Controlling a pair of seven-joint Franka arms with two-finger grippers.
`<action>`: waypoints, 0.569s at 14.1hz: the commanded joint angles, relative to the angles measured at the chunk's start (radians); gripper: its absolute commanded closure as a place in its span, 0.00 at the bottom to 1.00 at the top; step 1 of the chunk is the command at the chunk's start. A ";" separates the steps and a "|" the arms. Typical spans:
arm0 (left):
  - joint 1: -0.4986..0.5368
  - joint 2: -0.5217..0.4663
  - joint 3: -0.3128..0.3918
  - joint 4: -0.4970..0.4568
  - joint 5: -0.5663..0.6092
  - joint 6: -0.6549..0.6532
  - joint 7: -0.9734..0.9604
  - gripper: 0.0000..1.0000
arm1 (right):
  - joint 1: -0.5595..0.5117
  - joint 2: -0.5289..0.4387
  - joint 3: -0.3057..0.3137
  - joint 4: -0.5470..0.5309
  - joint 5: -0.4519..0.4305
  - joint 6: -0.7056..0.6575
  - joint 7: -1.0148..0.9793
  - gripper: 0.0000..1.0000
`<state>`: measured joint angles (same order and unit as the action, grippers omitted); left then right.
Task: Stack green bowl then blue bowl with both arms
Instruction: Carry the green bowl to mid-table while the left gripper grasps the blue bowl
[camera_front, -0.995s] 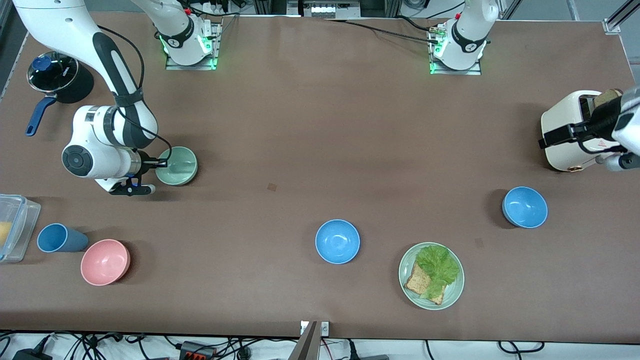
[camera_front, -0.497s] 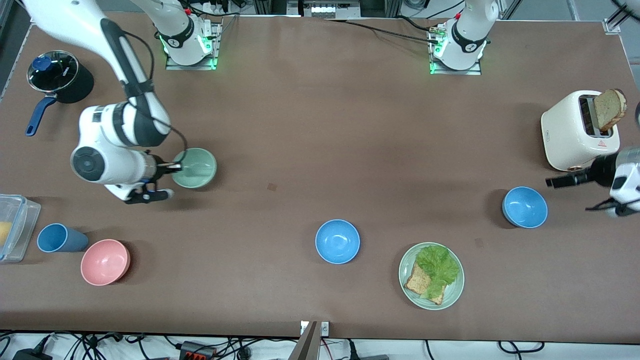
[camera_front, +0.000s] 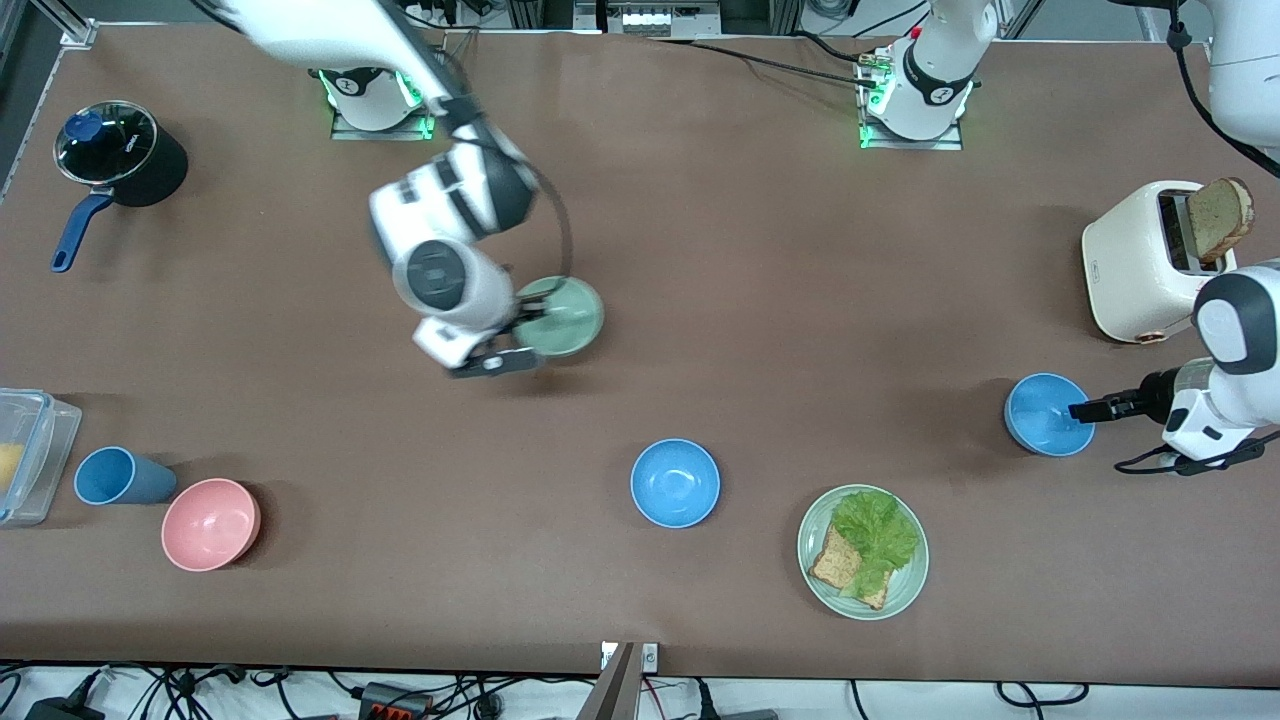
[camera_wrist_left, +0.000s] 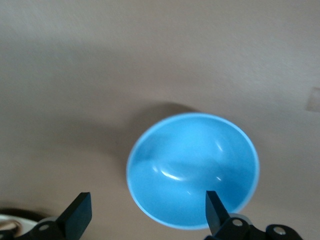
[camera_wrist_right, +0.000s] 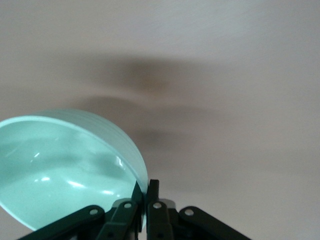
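Right tool at bowl rim, left above blue bowl

Both arms (camera_front: 450, 200) are glossy white with rounded shells, dark grey-black joint bands and thin black cables looping alongside. Their bases (camera_front: 915, 95) glow green on metal plates, and each ends in a black claw (camera_front: 1085, 410) with flat, bolted fingers (camera_wrist_left: 77, 215).

Right gripper (camera_wrist_right: 146, 192) clamped on rim of green bowl (camera_wrist_right: 60, 165), one finger inside bowl, other finger outside wall; bowl tilted, lifted over bare brown table (camera_wrist_right: 225, 100); blurred shadow on table under bowl
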<state>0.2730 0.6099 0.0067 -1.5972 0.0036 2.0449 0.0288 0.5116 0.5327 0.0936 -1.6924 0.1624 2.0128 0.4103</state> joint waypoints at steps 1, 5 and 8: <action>0.002 0.016 -0.002 0.013 0.039 0.014 0.016 0.00 | 0.040 0.079 -0.011 0.080 0.126 0.021 0.018 1.00; 0.006 0.041 -0.008 -0.027 0.036 0.018 0.014 0.00 | 0.134 0.159 -0.011 0.080 0.129 0.162 0.109 1.00; 0.006 0.039 -0.010 -0.044 0.036 0.021 0.014 0.05 | 0.162 0.176 -0.012 0.079 0.124 0.196 0.119 1.00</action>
<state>0.2742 0.6628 0.0035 -1.6207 0.0230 2.0543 0.0288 0.6604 0.6958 0.0919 -1.6385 0.2791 2.2099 0.5124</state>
